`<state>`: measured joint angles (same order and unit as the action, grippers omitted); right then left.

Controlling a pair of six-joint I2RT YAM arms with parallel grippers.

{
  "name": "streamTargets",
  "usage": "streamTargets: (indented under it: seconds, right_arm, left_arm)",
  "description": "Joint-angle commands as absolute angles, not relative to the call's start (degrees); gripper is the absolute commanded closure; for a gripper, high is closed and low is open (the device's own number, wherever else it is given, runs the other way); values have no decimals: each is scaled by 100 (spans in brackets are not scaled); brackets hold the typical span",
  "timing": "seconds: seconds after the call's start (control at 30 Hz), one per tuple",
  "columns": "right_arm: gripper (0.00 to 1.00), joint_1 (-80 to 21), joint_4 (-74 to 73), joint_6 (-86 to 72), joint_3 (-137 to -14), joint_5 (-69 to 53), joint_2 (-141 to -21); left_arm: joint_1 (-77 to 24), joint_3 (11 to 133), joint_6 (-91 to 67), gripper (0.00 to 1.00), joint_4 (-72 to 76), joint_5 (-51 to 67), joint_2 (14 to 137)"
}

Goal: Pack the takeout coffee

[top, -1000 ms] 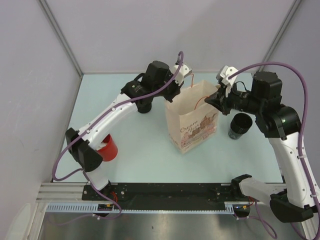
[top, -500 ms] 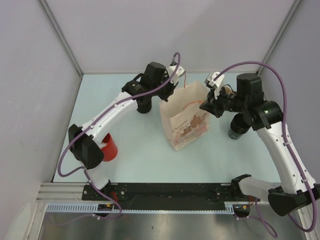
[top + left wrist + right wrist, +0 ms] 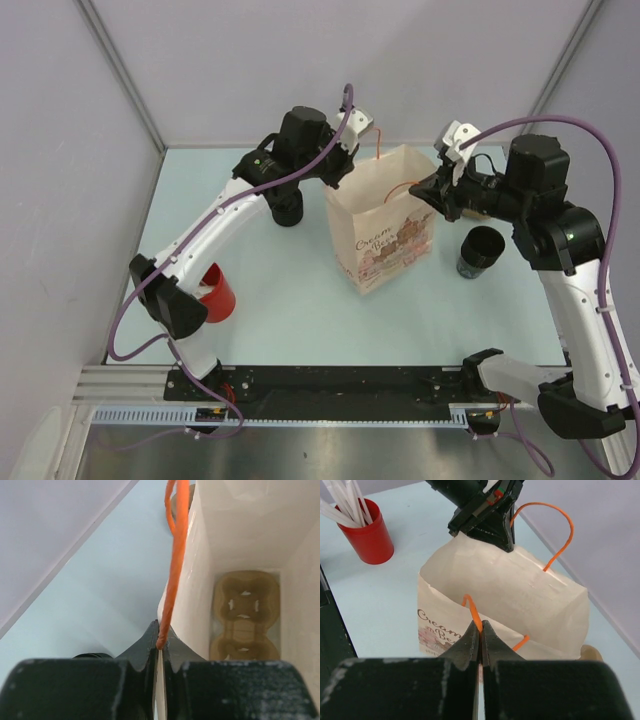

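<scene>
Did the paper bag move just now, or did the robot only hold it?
The paper bag swung left, then back right, carried by the left gripper and right gripper, each still pinching an orange handle. The red cup and black cup stayed put.

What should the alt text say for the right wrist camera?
The right claw pinches the near orange handle of a hanging paper bag; the left claw holds the far handle. A red cup of white straws stands at upper left.
</scene>
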<state>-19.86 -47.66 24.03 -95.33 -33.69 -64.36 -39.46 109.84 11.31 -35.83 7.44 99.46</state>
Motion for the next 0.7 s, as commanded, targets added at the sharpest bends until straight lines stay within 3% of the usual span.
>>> streamTargets:
  seconds: [0.0,0.67]
  right_arm:
    - [100,-1969,-4755,2540,-9256,-3323,-6346]
    - [100,-2127,-7058,4456,-8166,-3771,-5959]
  left_arm:
    - [-3946,10917,1257,91,-3481,852,9633]
    - [-4139,10011,2135,95,-2189,53,9272]
